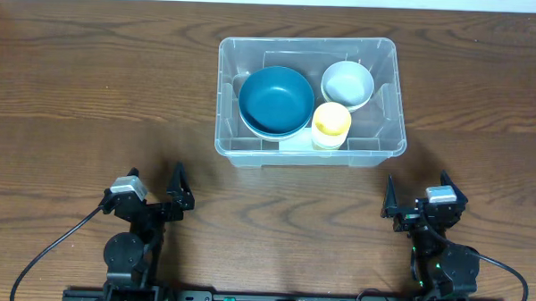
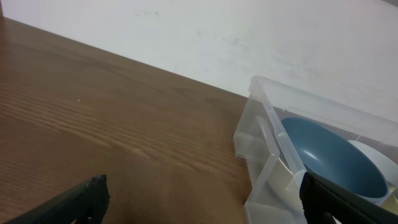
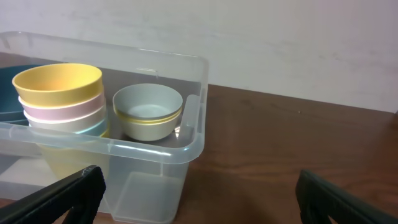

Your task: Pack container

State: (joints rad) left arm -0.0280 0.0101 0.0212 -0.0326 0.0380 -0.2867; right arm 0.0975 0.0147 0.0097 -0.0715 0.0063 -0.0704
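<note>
- The container [image 1: 308,41] is sitting on the wooden table [image 1: 73,90] toward 12 o'clock, a little right of centre, with no lid on it.
- A dark blue bowl [image 1: 276,100] is lying inside at the container's 9 o'clock side.
- A pale bowl [image 1: 347,84] with a yellow band is sitting at about 1 o'clock inside it.
- A stack of cups [image 1: 332,121], a yellow one on top, is standing at about 5 o'clock, just beside both bowls.
- The left gripper [image 1: 155,176] is resting near the table's 7 o'clock, its jaws spread wide and holding nothing.
- The right gripper [image 1: 417,187] is waiting near 5 o'clock, likewise gaping wide and empty, apart from the container.
</note>
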